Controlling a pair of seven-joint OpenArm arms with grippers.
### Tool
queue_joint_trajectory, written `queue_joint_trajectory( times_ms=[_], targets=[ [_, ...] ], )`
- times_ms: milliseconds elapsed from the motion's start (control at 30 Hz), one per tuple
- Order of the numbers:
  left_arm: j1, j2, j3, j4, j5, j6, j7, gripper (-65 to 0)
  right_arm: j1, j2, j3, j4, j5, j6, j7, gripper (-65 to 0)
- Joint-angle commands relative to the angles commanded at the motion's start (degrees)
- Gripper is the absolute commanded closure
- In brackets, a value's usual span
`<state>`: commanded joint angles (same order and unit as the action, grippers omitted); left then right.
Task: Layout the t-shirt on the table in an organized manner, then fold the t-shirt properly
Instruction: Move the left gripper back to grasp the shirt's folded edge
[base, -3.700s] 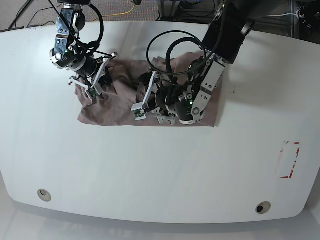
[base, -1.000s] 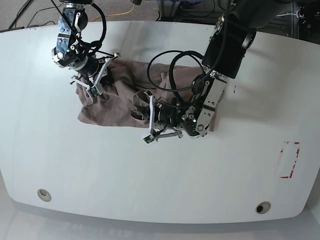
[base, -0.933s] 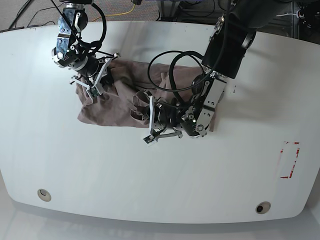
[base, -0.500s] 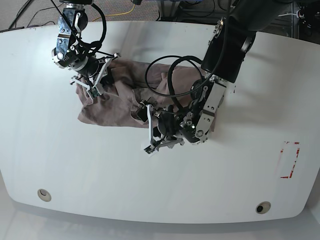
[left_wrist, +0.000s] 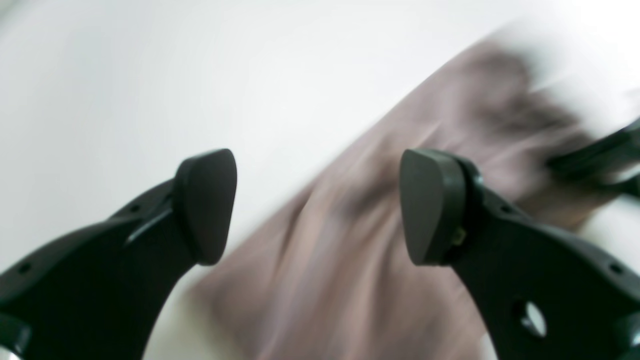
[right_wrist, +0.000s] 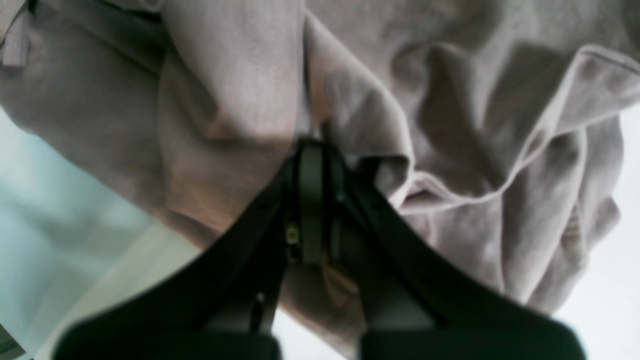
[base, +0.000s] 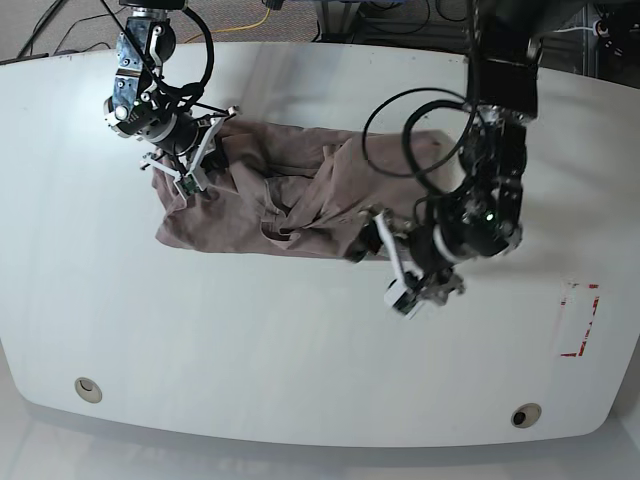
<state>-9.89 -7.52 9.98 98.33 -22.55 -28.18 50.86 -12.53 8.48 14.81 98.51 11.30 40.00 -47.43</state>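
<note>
— How is the t-shirt (base: 290, 195) lying?
— Bunched lengthwise left to right across the far table (base: 300, 360).
— Grippers?
— Right gripper (base: 197, 165) is pinching its left end; left gripper (base: 390, 262) is gaping, empty.

The glossy white table (base: 300, 340) carries the crumpled mauve-brown t-shirt (base: 270, 200) and red tape marks (base: 580, 320) near its edge.
</note>
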Motion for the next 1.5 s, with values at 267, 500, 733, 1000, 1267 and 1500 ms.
queue_joint_trajectory(
  times_ms=[267,500,733,1000,1267,1500],
  targets=[
    [7.8,-3.2,-0.2,1.3,4.2,-0.2,-7.1,-30.3,0.0,0.0,0.0,0.0,0.0,0.0,0.0,-1.6],
    [9.0,-3.2,-0.4,-2.5,7.0,-0.3,-7.5,-13.3,0.0,-0.1,0.0,0.0,0.0,0.0,0.0,-1.7],
    [9.0,-3.5,-2.8,-5.9,10.2,-0.3,-7.5,0.0,1.1,0.0,0.3,0.1,0.3,0.0,0.0,-2.1],
    [9.1,-3.5,-7.1,-9.8,10.1,-0.4,-7.5,-0.1,2.7,0.1,0.4,3.0,0.2,0.0,-0.1,-8.1],
    [9.1,-3.5,-7.1,-10.5,10.1,-0.4,-7.5,-0.1,5.2,-1.4,3.8,12.1,0.6,0.0,-6.1,-46.3],
    [9.1,-3.5,-7.1,-10.6,10.1,-0.4,-7.5,-0.1,11.8,-3.2,12.6,15.1,0.6,0.0,-14.1,-59.0]
  ],
)
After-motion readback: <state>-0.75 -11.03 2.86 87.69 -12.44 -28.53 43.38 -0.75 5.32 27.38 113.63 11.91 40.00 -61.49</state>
